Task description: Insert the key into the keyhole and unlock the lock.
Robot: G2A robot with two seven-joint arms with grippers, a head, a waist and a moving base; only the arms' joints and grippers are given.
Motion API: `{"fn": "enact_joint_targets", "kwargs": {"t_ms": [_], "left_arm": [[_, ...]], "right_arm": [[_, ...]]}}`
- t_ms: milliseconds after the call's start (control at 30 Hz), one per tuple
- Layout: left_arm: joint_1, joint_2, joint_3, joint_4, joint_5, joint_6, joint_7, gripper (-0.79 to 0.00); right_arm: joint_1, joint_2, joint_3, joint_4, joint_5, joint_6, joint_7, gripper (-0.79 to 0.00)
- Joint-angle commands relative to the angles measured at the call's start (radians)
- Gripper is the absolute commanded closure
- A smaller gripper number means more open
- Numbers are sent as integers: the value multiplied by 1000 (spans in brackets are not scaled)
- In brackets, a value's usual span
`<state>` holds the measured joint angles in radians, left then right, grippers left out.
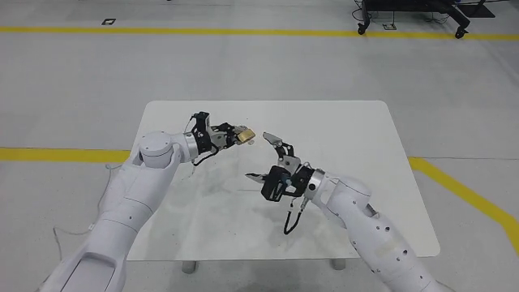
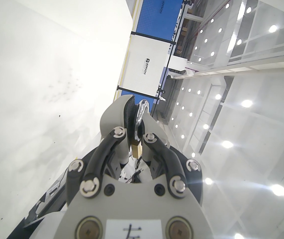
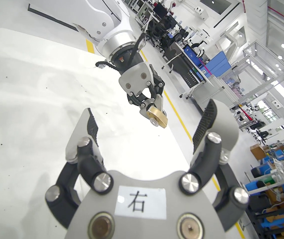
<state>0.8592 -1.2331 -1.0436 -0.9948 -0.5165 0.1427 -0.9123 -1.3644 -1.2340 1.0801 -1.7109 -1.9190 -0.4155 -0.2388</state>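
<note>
My left gripper (image 1: pixel 235 135) is shut on a small brass padlock (image 1: pixel 245 135) and holds it in the air over the back middle of the white table (image 1: pixel 349 122). In the left wrist view the silver shackle (image 2: pixel 142 111) sits between the pads and the brass body (image 2: pixel 137 150) lies nearer the palm. My right gripper (image 1: pixel 263 159) hangs open a short way to the front right of the lock, with nothing between its fingers. In the right wrist view the padlock (image 3: pixel 158 118) shows between the spread fingers (image 3: pixel 89 125), its round silver end (image 3: pixel 154 121) turned toward them.
The tabletop (image 3: pixel 32 115) is bare apart from small dark specks. Its front edge (image 1: pixel 284 258) and right edge (image 1: pixel 413 178) lie close to the right arm. A yellow floor line (image 1: pixel 243 31) and wheeled racks (image 1: pixel 413 0) are far behind.
</note>
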Motion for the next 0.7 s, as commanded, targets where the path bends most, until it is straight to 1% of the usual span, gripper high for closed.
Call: {"fn": "enact_joint_targets", "kwargs": {"t_ms": [0, 33, 100, 133, 167, 233, 300, 367, 400, 433, 467, 500, 633, 667], "left_arm": [[10, 3, -7, -13, 3, -13, 0, 0], [14, 4, -10, -19, 4, -13, -2, 0], [19, 5, -14, -27, 6, -12, -1, 0], [21, 6, -14, -32, 9, -12, -3, 0], [22, 6, -15, -35, 13, -12, -5, 0], [24, 7, -17, -40, 14, -9, -8, 0], [26, 7, -17, -43, 14, -6, -11, 0], [27, 8, -16, -45, 17, -5, -12, 0], [27, 8, -17, -45, 18, -5, -12, 0], [27, 8, -17, -46, 18, -4, -12, 0], [28, 8, -17, -46, 18, -4, -12, 0], [28, 8, -17, -47, 19, -4, -12, 0], [26, 7, -16, -47, 23, 1, -18, 0], [26, 7, -15, -47, 24, 2, -20, 0]], "right_arm": [[-3, -2, -20, -8, -41, 26, 40, -576], [2, -3, -30, -7, -49, 30, 50, -563], [15, -7, -51, -3, -73, 45, 73, -449], [24, -8, -64, -1, -88, 44, 63, -434], [32, -9, -71, 13, -95, 50, 56, -453], [52, -14, -81, 45, -96, 81, 64, -449], [70, -19, -90, 73, -93, 102, 67, -483], [82, -23, -101, 90, -102, 121, 76, -493], [88, -23, -105, 98, -117, 128, 87, -425], [91, -25, -109, 101, -127, 136, 97, -391], [93, -26, -113, 102, -129, 142, 103, -388], [94, -27, -115, 104, -129, 147, 107, -363], [92, -28, -116, 107, -139, 165, 121, -231], [91, -28, -116, 107, -141, 168, 123, -209]]}}
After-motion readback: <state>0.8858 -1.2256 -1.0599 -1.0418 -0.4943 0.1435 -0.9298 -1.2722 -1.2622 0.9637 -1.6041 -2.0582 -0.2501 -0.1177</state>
